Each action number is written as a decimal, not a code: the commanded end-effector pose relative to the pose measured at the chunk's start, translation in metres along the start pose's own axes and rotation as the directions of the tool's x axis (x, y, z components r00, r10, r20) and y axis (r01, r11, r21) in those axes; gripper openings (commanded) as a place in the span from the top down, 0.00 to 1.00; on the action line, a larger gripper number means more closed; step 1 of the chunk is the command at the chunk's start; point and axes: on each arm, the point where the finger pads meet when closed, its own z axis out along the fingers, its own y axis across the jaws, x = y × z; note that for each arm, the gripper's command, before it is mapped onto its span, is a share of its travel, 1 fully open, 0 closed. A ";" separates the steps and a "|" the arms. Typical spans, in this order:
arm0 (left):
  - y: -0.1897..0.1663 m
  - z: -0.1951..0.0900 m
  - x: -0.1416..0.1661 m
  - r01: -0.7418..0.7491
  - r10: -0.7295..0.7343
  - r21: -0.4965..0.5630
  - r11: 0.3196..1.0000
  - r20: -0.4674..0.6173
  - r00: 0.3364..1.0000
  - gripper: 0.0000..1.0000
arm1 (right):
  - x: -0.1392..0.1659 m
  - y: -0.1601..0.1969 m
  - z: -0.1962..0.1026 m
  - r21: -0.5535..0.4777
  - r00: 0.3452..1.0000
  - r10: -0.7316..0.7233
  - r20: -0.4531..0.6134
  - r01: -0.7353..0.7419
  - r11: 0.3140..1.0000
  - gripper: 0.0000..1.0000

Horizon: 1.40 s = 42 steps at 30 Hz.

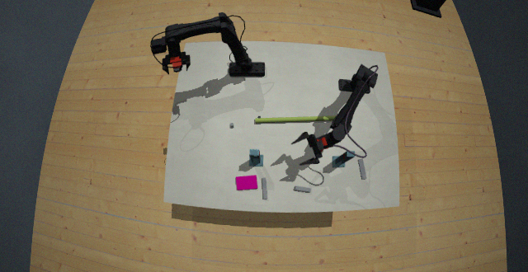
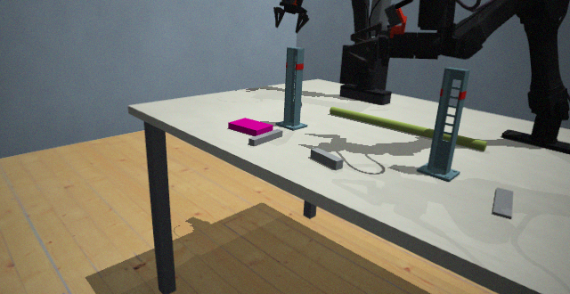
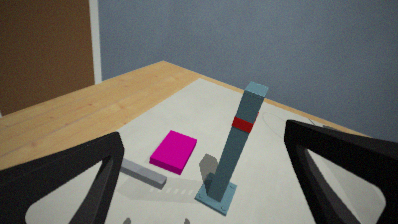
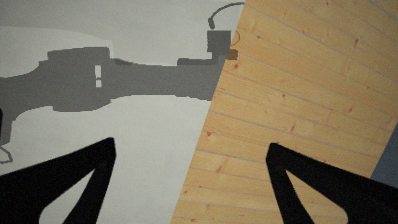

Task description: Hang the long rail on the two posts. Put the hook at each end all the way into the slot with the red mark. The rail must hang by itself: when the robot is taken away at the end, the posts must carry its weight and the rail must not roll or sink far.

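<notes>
The left gripper [image 1: 297, 153] [image 2: 352, 42] [image 3: 201, 135] is wide open, holding nothing. Beside it, nearer the arm's base, lies the long yellow-green round rail [image 1: 289, 119] [image 2: 383, 123] — probably stiff, it may roll; better to grip near mid-length. Farther, the right gripper [image 1: 177, 72] [image 2: 288, 29] [image 4: 193, 148] — also open. Hooks are hard to see.

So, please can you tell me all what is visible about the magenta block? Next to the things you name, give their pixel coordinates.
The magenta block [image 1: 247, 182] [image 2: 250, 126] [image 3: 173, 151] is a flat, rectangular slab with plain faces and straight edges, in one even colour. It could be plastic or painted; I cannot tell. It lies on its broad side on the table [image 1: 206, 148] [image 2: 200, 120] [image 3: 200, 100], near one post [image 1: 254, 152] [image 2: 289, 102] [image 3: 230, 160] and beside a grey bar [image 1: 264, 189] [image 2: 265, 137] [image 3: 145, 174], with a gap to each. Only the table touches it.
</notes>
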 end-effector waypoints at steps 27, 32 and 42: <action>0.017 -0.036 -0.008 -0.033 0.049 -0.241 0.970 0.062 0.997 0.00 | -0.048 0.011 0.003 0.066 0.980 0.078 0.182 -0.091 0.994 0.00; 0.022 -0.092 0.014 -0.015 0.041 -0.449 0.893 0.048 0.998 0.00 | -0.093 0.055 0.016 0.035 0.941 0.124 0.316 -0.143 0.989 0.00; 0.027 -0.174 0.042 0.008 0.033 -0.713 0.701 0.044 0.998 0.00 | -0.156 0.109 0.032 -0.003 0.847 0.196 0.495 -0.223 0.975 0.00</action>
